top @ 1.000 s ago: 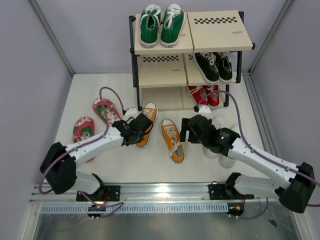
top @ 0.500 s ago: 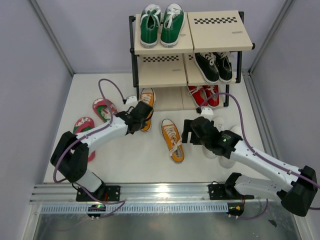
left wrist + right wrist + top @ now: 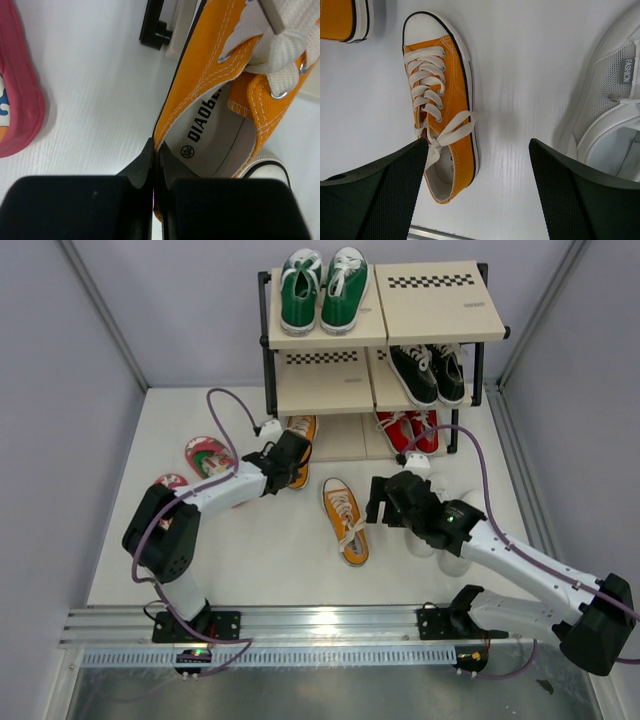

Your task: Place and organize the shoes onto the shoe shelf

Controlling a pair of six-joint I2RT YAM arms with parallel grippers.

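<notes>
My left gripper (image 3: pixel 290 455) is shut on the heel wall of an orange canvas sneaker (image 3: pixel 299 436), whose toe reaches under the left side of the shoe shelf (image 3: pixel 320 390). In the left wrist view the closed fingers (image 3: pixel 150 165) pinch the sneaker's side wall (image 3: pixel 200 95). The second orange sneaker (image 3: pixel 345 519) lies on the floor, and also shows in the right wrist view (image 3: pixel 442 105). My right gripper (image 3: pixel 385 502) is open and empty, hovering just right of it. White sneakers (image 3: pixel 448 545) lie partly under the right arm, one showing in the right wrist view (image 3: pixel 610 115). Pink flip-flops (image 3: pixel 207 457) lie at the left.
Green sneakers (image 3: pixel 322 288) stand on the top tier at the left. Black sneakers (image 3: pixel 428 372) are on the middle tier at the right, red sneakers (image 3: pixel 408 430) on the bottom right. A black shelf foot (image 3: pixel 155 30) is close to the held sneaker.
My left gripper has moved the orange sneaker further back, toward the shelf's bottom left tier. The right gripper has barely shifted.
</notes>
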